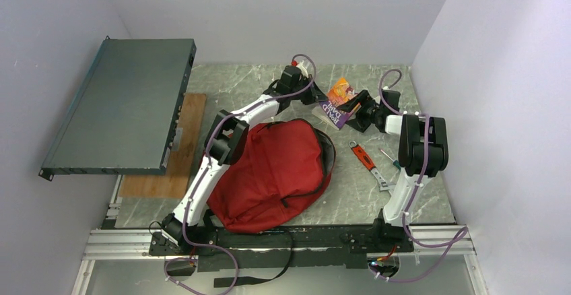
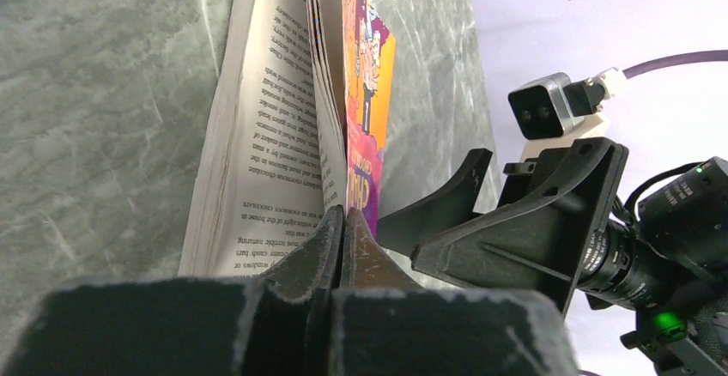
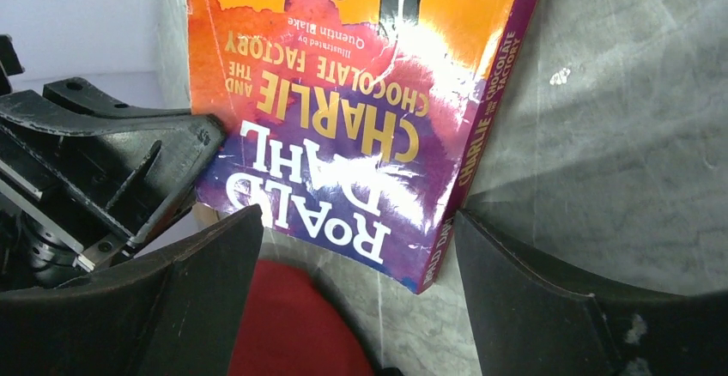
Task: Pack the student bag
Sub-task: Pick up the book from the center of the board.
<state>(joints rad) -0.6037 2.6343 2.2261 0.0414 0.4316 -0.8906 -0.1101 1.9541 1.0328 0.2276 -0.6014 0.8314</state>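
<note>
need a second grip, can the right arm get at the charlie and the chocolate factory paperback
Probably yes: the open right gripper faces the paperback, spine corner between its fingers, nothing in between. The left gripper pinches the far side only.

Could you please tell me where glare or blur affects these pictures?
Right wrist: white glare washes across the book, though the title is legible. Left wrist: the left gripper is soft in the foreground, while the printed page is sharper. Top external: evenly lit, with soft shadows.
</note>
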